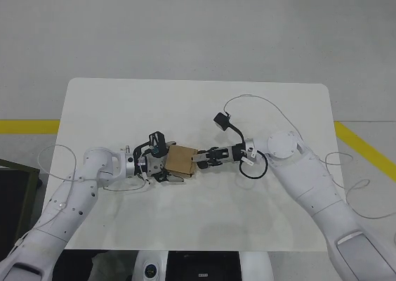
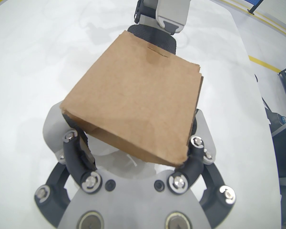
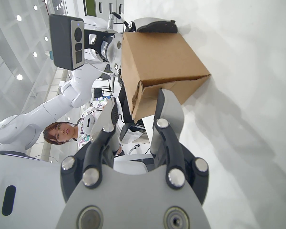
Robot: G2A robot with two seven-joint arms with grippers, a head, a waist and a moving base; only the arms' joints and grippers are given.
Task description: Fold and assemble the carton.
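Cardboard carton (image 1: 181,161) sat mid-table (image 1: 254,105) between both grippers.
It looked light and stiff at the creases, though its panels would probably dent; best held across opposite walls; the left gripper (image 1: 159,160) was spread wide, clamping one end; the right gripper (image 3: 138,97) stood parted, one finger (image 3: 168,113) against the far end, the other free.
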